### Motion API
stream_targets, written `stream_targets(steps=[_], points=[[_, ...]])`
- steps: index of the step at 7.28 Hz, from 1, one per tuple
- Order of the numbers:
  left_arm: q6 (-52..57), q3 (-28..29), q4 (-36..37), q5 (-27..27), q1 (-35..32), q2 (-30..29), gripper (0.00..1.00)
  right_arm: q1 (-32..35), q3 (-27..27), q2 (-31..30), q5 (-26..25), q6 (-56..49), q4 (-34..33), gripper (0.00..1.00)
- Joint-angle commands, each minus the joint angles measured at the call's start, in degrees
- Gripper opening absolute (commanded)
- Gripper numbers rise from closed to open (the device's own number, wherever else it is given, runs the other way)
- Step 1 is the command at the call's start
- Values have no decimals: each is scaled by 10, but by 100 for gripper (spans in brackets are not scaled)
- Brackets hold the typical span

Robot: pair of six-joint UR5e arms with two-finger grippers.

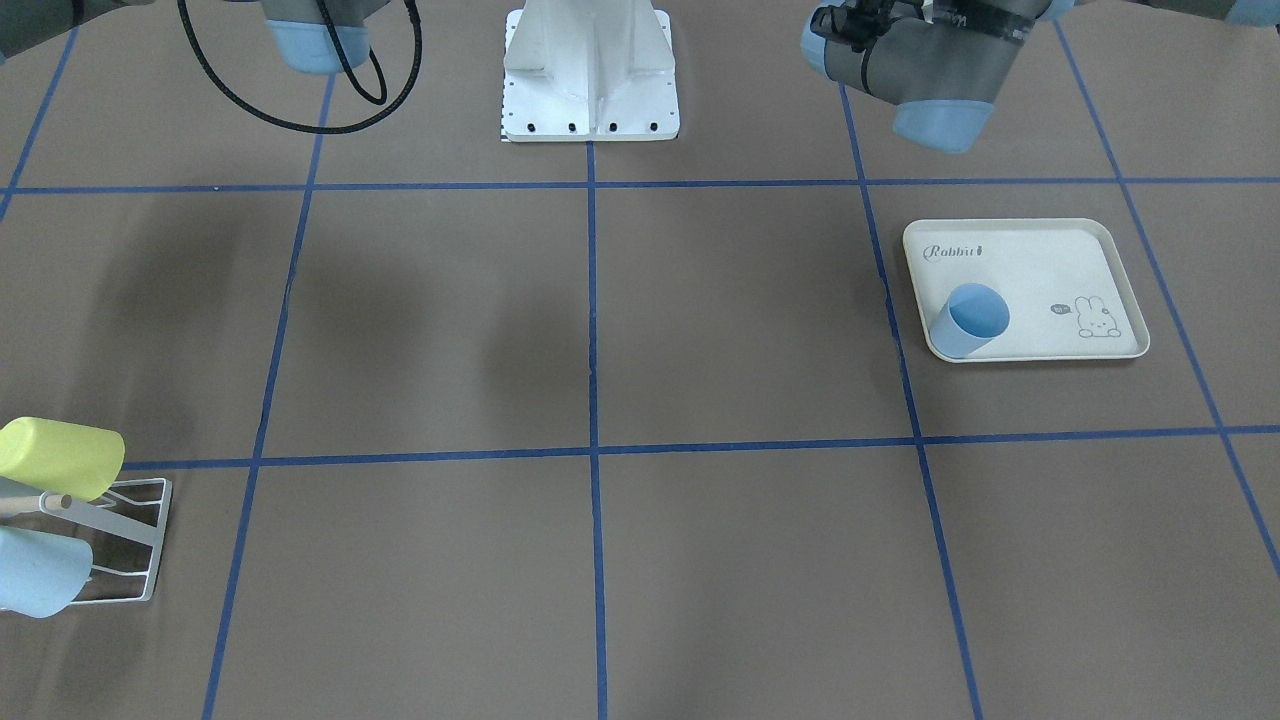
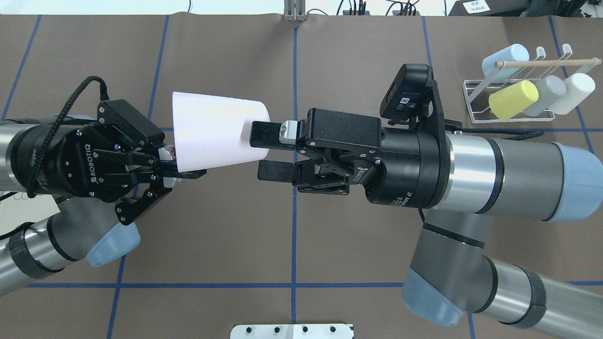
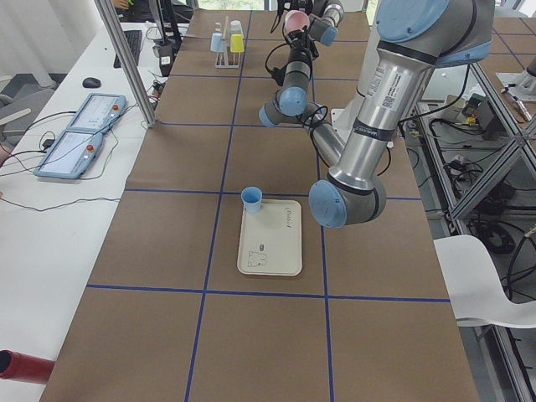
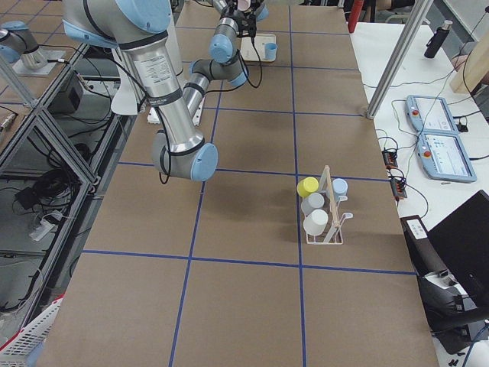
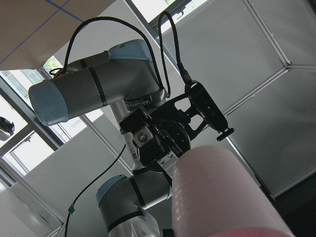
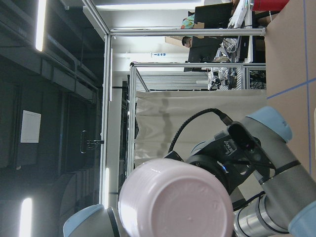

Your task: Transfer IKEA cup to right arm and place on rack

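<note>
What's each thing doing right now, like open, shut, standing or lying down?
Pink cup: lying sideways in the air, held at its rim.
Left gripper: shut on the pink cup.
Right gripper: open, around the cup's bottom.
Blue cup: upright on the tray.
Rack: holds four tilted cups.

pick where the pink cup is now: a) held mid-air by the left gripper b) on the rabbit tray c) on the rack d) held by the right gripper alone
a: the left gripper is shut on the pink cup at its rim, the right gripper open at its base.
</note>
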Motion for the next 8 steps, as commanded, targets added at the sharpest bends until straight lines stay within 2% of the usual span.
stream_targets(steps=[1, 8], points=[[0, 10, -35, 8, 10, 1, 0, -2, -5, 4, -6, 0, 11, 98], [0, 14, -51, 42, 26, 9, 0, -5, -11, 5, -23, 5, 19, 98]])
